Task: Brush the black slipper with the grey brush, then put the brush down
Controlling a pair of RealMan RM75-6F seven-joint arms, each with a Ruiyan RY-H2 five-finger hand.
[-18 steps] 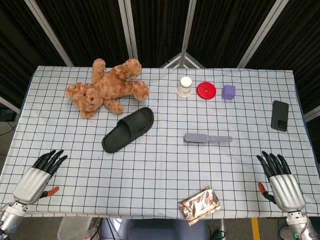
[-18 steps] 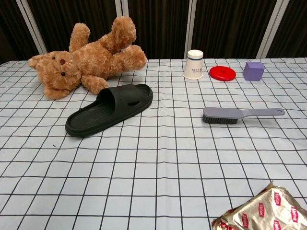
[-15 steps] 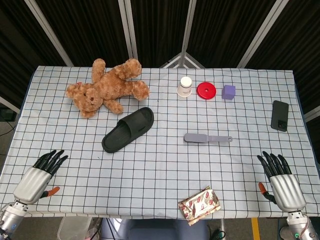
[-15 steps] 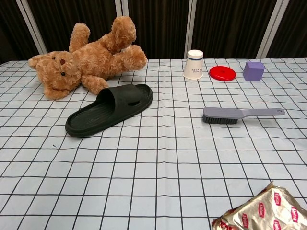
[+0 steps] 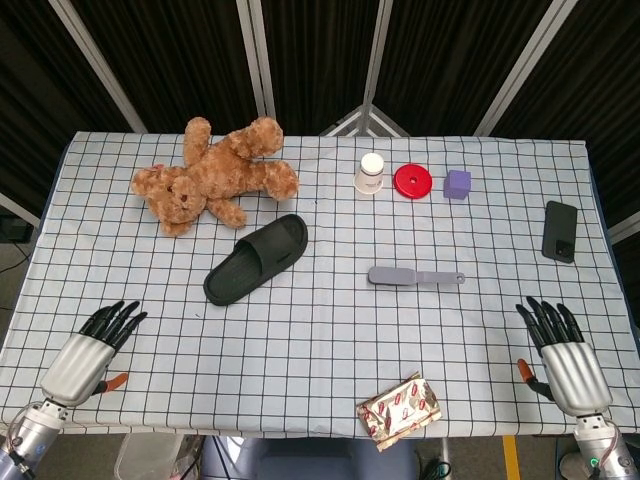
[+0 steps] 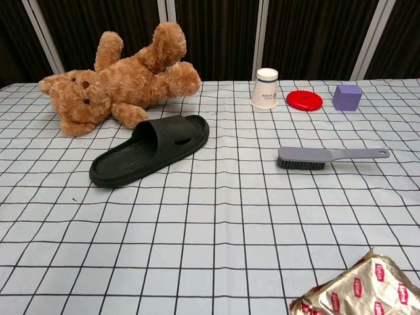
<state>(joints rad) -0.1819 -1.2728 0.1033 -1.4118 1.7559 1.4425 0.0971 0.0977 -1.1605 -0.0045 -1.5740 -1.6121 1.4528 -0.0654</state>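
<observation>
**Brush waits in the middle, both hands empty**

Brush (image 5: 415,276) is grey and lies flat near the middle of the table (image 5: 320,330), bristles down, with its thin handle pointing to the right edge. It looks light and hard, so it should be easy to lift. The handle looks like the best place to hold it, because the bristle end is soft and bendy.

The black slipper (image 5: 257,259) lies left of the brush, well apart from it, just below the teddy bear (image 5: 215,175). It looks rubbery and light, so it may slide when rubbed.

The left hand (image 5: 92,350) sits at the near left corner and holds nothing, fingers apart. The right hand (image 5: 558,350) sits at the near right corner, also empty, fingers spread. Brushing has not begun yet.
</observation>
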